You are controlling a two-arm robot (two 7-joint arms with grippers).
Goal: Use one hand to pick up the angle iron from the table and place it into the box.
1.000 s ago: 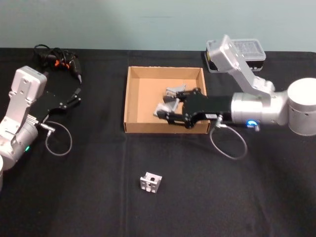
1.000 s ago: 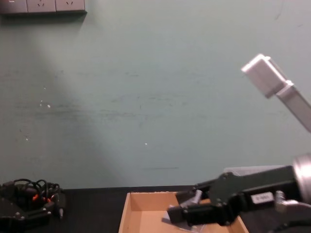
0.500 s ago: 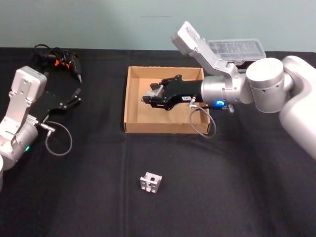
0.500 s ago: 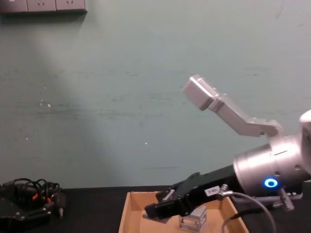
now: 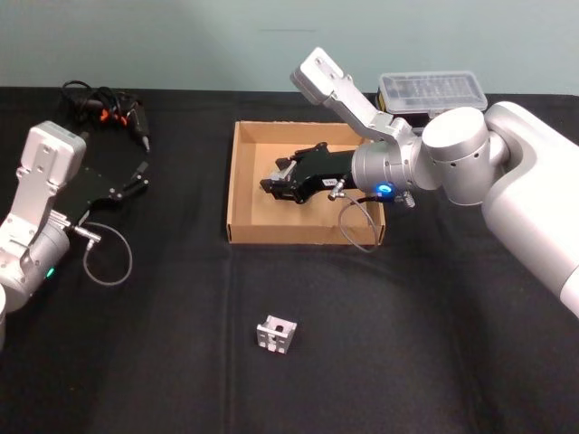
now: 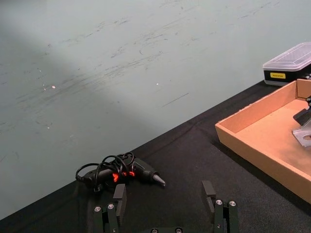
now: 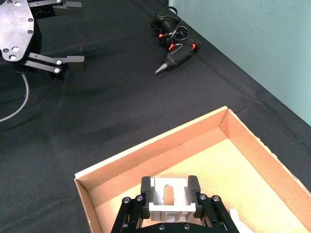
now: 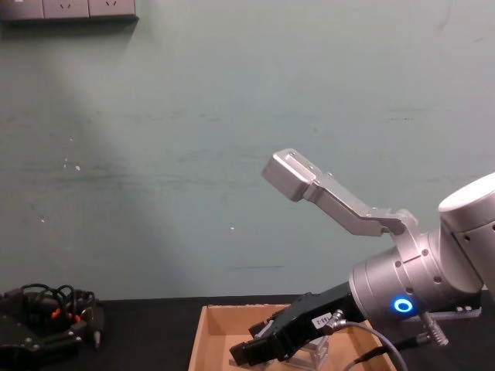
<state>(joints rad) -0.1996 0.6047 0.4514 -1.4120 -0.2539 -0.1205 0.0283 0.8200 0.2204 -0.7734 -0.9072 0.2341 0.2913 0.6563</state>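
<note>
My right gripper (image 5: 282, 182) hangs over the inside of the tan box (image 5: 243, 188), shut on a small silver angle iron (image 7: 168, 200). The right wrist view shows the piece clamped between the two black fingers, above the box floor (image 7: 204, 160) near its left half. From the chest view the right gripper (image 8: 254, 353) sits low over the box (image 8: 203, 331). A second angle iron (image 5: 277, 334) lies on the black table (image 5: 407, 344), in front of the box. My left gripper (image 6: 164, 195) is parked at the far left, open and holding nothing.
A black tool with red-orange parts (image 5: 107, 109) lies at the back left. A clear-lidded plastic case (image 5: 434, 89) stands behind the box on the right. The left arm's cable loop (image 5: 107, 257) rests on the table.
The right arm has swung left and deeper over the box, carrying the angle iron with it. The left arm has not moved.
</note>
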